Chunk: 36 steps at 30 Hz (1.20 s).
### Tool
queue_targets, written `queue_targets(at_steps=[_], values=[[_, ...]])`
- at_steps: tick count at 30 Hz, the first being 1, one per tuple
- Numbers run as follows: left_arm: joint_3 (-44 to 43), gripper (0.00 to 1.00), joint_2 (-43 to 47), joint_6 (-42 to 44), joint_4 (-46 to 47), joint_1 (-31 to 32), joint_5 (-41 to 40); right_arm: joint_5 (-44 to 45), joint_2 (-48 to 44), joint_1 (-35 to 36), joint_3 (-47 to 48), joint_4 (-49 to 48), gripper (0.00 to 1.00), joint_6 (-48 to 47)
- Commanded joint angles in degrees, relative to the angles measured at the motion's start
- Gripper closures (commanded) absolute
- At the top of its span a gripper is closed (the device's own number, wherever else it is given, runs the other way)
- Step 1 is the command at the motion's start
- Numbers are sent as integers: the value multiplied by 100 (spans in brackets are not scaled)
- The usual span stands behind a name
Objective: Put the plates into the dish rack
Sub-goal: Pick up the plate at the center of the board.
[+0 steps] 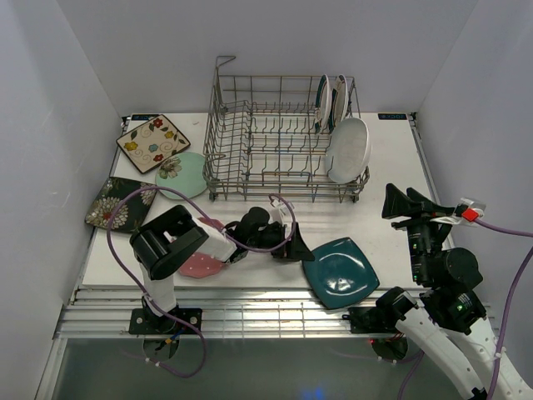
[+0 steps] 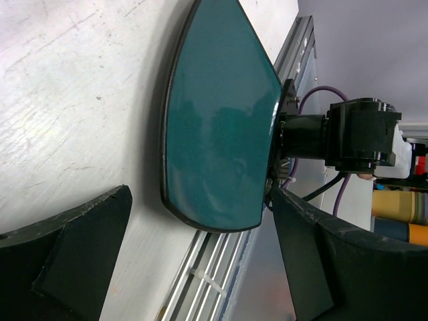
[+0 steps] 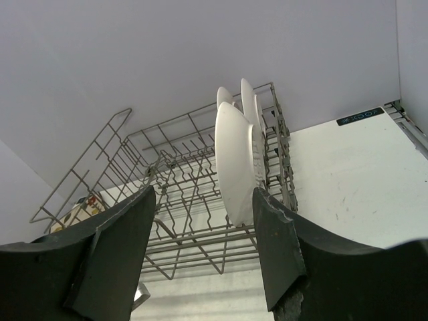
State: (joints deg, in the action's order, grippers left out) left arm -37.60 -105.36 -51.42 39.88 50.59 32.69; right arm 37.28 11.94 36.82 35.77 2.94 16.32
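The grey wire dish rack (image 1: 266, 142) stands at the back middle. A white oval plate (image 1: 348, 150) and two teal-and-red-rimmed round plates (image 1: 323, 102) stand upright at its right end. The dark teal square plate (image 1: 340, 271) lies flat near the front edge and fills the left wrist view (image 2: 217, 120). My left gripper (image 1: 293, 237) is open and empty, just left of that plate, which lies ahead of its jaws (image 2: 200, 267). The pink dotted plate (image 1: 200, 265) lies under my left arm. My right gripper (image 1: 408, 204) is open and empty, raised right of the rack, facing the rack (image 3: 174, 194) and the white plate (image 3: 234, 164).
The cream floral square plate (image 1: 152, 143), the mint round plate (image 1: 181, 173) and the dark floral square plate (image 1: 117, 204) lie at the left, beside the rack. White walls close in the table on three sides. The grooved front rail (image 1: 250, 321) runs along the near edge.
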Motion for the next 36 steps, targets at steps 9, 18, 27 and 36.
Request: queue_targets(at_steps=[9, 18, 27, 36], values=[[-107, 17, -213, -88, -15, 223, -140, -19, -78, 18, 9, -180, 34, 47], [-72, 36, -169, -52, -50, 303, -307, -28, -148, 18, 9, -145, 34, 47], [-133, 56, -195, -123, -129, 399, -386, -19, -157, 18, 0, -136, 34, 56], [-195, 100, -161, -140, -121, 408, -324, -19, -192, 18, -9, -145, 34, 56]])
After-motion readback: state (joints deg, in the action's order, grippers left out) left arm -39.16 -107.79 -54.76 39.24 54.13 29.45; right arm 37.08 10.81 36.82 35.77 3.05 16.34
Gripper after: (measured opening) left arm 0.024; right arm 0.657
